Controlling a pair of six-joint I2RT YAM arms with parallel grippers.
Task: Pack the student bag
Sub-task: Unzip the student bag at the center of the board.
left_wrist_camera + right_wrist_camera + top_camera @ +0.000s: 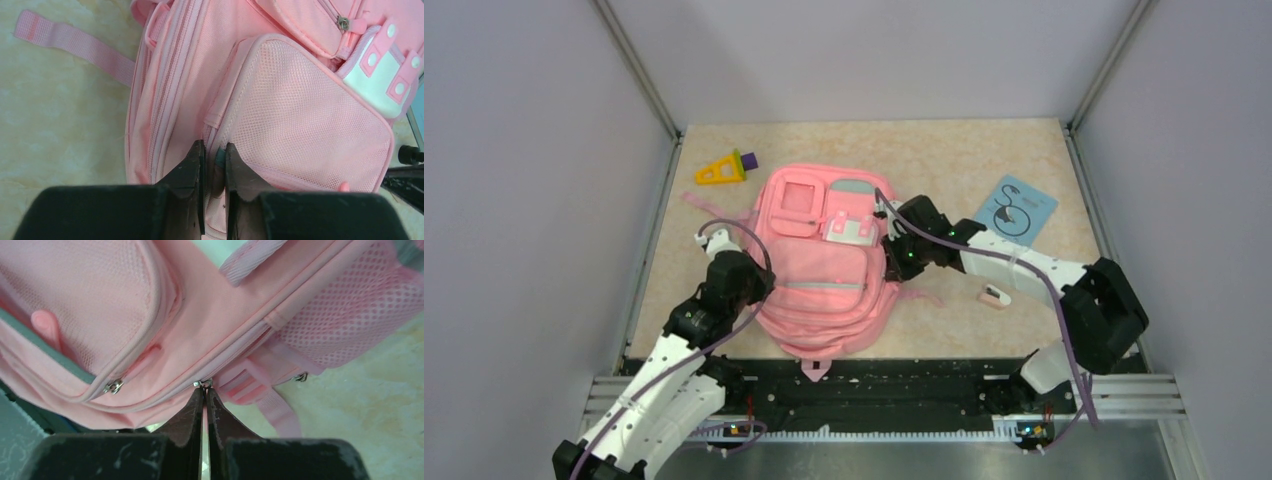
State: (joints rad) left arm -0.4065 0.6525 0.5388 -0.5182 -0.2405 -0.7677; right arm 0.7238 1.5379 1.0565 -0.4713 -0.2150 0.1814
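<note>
The student bag (824, 275) lies flat in the middle of the table, pink with white patches and a mesh front pocket (305, 115). My left gripper (764, 284) is at the bag's left side. In the left wrist view its jaws (214, 149) are pinched on a fold of the bag's pink fabric beside the mesh pocket. My right gripper (892, 242) is at the bag's right side. In the right wrist view (204, 390) it is shut on the pink pull tab of a zipper, whose metal slider (202, 383) sits right at the fingertips.
A yellow triangle with a purple block (724, 168) lies at the back left. A blue booklet (1016, 207) lies at the back right. A small pink and white object (996, 295) lies right of the bag. A loose pink strap (70, 42) trails on the table.
</note>
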